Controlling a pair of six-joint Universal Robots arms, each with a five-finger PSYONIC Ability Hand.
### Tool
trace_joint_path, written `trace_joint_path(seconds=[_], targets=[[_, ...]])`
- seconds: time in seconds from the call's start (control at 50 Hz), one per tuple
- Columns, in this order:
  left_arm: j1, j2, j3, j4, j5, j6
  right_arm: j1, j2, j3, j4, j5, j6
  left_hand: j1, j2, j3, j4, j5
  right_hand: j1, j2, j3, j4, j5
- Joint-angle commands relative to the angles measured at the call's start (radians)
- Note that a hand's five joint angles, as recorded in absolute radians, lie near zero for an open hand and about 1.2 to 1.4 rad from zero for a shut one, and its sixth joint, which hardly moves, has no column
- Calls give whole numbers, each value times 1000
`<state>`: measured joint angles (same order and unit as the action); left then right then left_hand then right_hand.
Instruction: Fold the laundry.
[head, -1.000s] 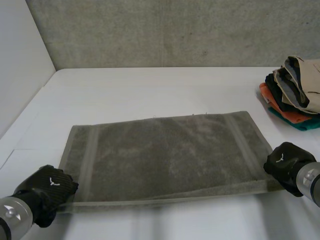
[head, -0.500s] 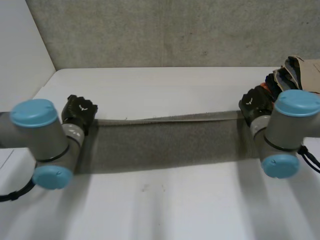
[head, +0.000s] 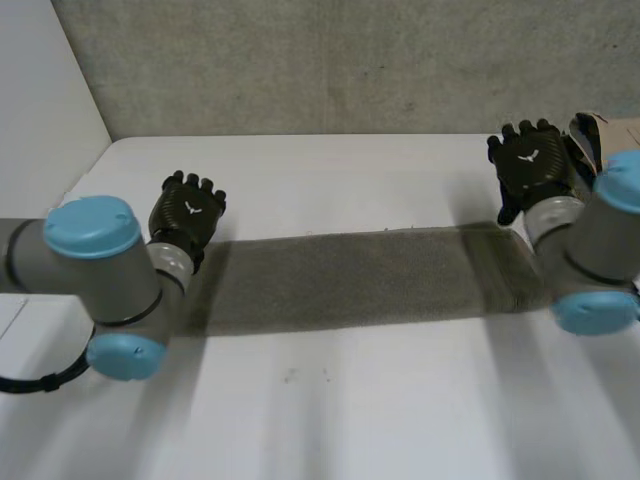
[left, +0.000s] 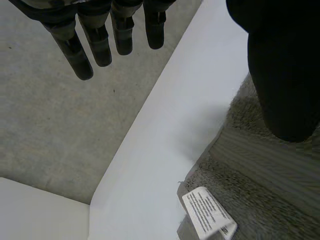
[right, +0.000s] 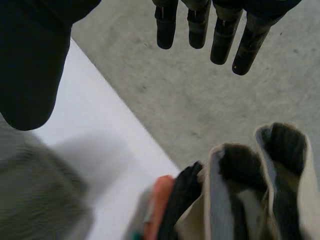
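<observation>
A grey-green towel (head: 350, 280) lies folded into a long narrow strip across the middle of the table. My left hand (head: 187, 215) hovers open just beyond the strip's left end, fingers straight. The left wrist view shows its fingers (left: 100, 42) spread above the table, with the towel's corner (left: 260, 190) and a white care label (left: 207, 214) under the thumb. My right hand (head: 532, 165) is open above the strip's right end; its fingers (right: 210, 30) hang straight and hold nothing, and the towel's end (right: 35, 200) lies under the thumb.
A stack of folded clothes (head: 610, 140), beige on top with black and orange below, sits at the table's far right, close to my right hand; the same stack (right: 235, 195) shows at the bottom of that hand's wrist view. A grey wall (head: 330, 60) borders the table's far edge.
Both hands carried the towel's near edge over to the far edge, folding it in half lengthwise. They then let go and opened, lifting clear of the towel's ends.
</observation>
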<state>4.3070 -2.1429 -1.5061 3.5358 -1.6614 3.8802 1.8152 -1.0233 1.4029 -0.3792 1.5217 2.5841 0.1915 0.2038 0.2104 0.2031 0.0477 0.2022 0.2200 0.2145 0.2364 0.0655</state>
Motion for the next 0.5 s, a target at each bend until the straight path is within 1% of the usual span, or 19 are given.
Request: trace_joint_path(seconds=[0.02,0.04,0.06,0.1,0.14,0.2,0.26,0.28,0.34,0.38,0.42,0.46,0.48,0.5], targets=[[7,167,-158,8,8,-145,-112,-138,175,224,-162,62,-17,-29,-36,-29,-48,-28,-45,-40,-62,-66],[7,176,-167,8,9,-163,-135,-145,195,270,-181,59,-17,-29,-36,-29,-48,-28,-45,-40,-62,-66],[7,188,-184,8,12,-201,-146,-147,203,290,-186,53,-17,-29,-36,-29,-48,-28,-45,-40,-62,-66],[7,198,-197,8,20,-235,-162,-147,218,315,-195,48,-17,-29,-36,-29,-48,-28,-45,-40,-62,-66],[8,204,-209,8,34,-272,-177,-146,237,339,-209,45,-17,-29,-36,-29,-48,61,44,49,27,24],[10,202,-215,9,46,-288,-183,-130,243,329,-209,42,-17,-29,-36,-29,-48,150,132,137,115,112],[11,195,-216,9,49,-288,-183,-92,238,304,-206,31,-17,-29,-36,-29,-48,150,132,138,116,112],[11,193,-217,9,51,-288,-183,-58,234,283,-201,15,-17,-29,-36,-29,-48,164,147,152,130,127],[11,192,-217,12,51,-288,-186,-21,226,250,-193,-16,-17,-29,-36,-29,-48,244,226,231,209,206],[11,189,-218,14,51,-288,-192,5,220,224,-192,-48,-17,-29,-36,-29,-48,343,326,331,309,305],[13,187,-221,14,51,-288,-198,25,212,204,-193,-70,-17,-29,-36,-29,-48,478,460,466,444,440],[13,186,-221,15,51,-288,-208,57,199,172,-192,-93,-17,-29,-36,-29,-48,1081,1063,1068,1046,1043],[11,186,-221,15,51,-288,-212,63,193,160,-190,-97,-17,-29,-36,-29,-48,1193,1175,1181,1159,1155],[11,186,-223,14,51,-288,-224,63,191,139,-181,-107,-17,-29,-36,-29,-48,1194,1176,1182,1160,1156]])
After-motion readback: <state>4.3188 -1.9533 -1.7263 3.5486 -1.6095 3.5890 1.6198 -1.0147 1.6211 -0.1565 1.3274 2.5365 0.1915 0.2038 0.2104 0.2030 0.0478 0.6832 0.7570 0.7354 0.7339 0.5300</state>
